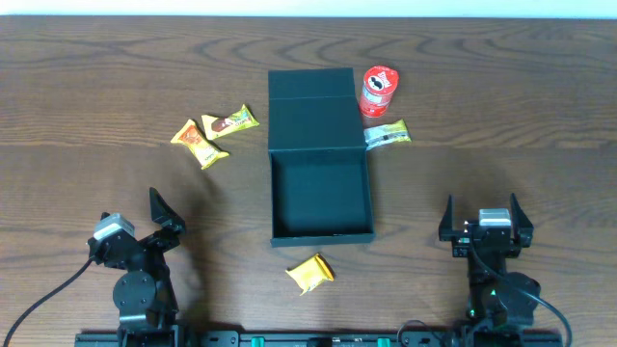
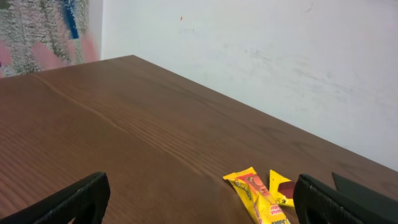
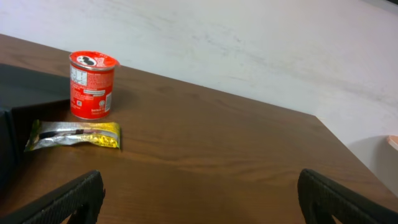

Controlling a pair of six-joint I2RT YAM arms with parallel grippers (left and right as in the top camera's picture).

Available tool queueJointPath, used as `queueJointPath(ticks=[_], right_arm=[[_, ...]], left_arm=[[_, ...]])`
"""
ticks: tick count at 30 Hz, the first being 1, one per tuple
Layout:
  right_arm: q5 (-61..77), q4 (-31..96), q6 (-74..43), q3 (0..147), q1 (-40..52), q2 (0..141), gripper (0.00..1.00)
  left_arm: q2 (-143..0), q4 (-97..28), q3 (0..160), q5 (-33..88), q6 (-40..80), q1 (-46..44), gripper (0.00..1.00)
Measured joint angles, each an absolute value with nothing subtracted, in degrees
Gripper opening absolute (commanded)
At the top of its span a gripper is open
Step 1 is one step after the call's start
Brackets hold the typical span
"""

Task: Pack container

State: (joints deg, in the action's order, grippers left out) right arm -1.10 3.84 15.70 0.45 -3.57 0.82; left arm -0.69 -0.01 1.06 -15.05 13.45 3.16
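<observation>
The container (image 1: 321, 198), a big dark green box, is sitting flat in the middle of the table (image 1: 96, 77). Its lid (image 1: 310, 111) is lying open, folded back on the far side.

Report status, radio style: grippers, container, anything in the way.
Left gripper open, empty. Right gripper open, empty. Container open, nothing inside. Red can, silver packet beside its lid; nothing blocking.
</observation>
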Motion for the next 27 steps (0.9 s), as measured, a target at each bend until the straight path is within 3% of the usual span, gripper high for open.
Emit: queueJointPath(ticks=[11,19,23,27], right_arm=[[-1.1,3.6,15.7,0.4,-3.6,0.8,0.99],[1.9,-5.6,10.3,0.9,-3.6,0.7,0.99],[-0.6,-5.0,8.8,7.3,-3.6,2.6,0.99],[-6.1,-7.5,7.9,20.9,-3.6,14.2,0.99]], left_arm=[[-0.7,0.0,1.1,-17.2,13.5,3.2,0.95],[-0.6,6.4,0.8,-14.7,11.5,3.1,0.95],[-1.6,5.7,6.5,-13.6,9.6,3.1,0.96],[-10.7,7.3,21.1,-13.5,5.9,3.1,0.96]])
